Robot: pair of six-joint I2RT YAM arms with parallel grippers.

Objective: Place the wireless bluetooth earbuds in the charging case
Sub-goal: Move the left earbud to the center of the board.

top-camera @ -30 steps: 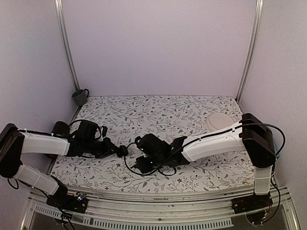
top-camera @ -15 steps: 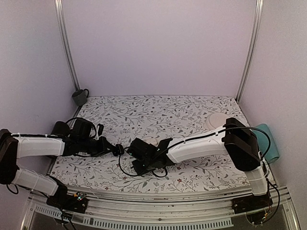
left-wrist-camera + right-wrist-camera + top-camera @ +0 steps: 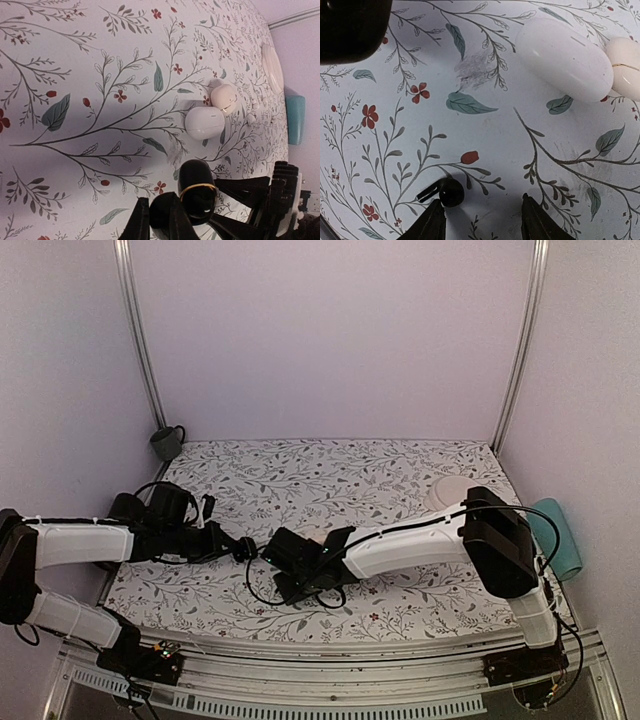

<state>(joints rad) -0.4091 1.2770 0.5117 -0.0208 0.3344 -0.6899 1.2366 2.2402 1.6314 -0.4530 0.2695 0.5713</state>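
Right wrist view: I see one earbud (image 3: 447, 192) lying flat on the cloth (image 3: 520, 150), well apart from the white pebble (image 3: 565, 60), stem pointing left, away from that pebble. My right gripper (image 3: 485, 220) is partly spread, with the earbud just beside one fingertip, ungripped. My left gripper (image 3: 172, 215) clamps the charging case (image 3: 197, 190) near the pebble.

your top camera sits high behind the arm bases and looks down and forward over the whole table (image 3: 400, 465) from well back. your left wrist camera rides low and close, rolled on its side, facing the table's right edge, with the charging case (image 3: 196, 192) at the bottom of its frame. your right wrist camera looks almost straight down from very close. both wrist views share the white pebble (image 3: 204, 123) and the cream pebble (image 3: 625, 67) touching it. the top and left wrist views share the white dish (image 3: 452, 492).
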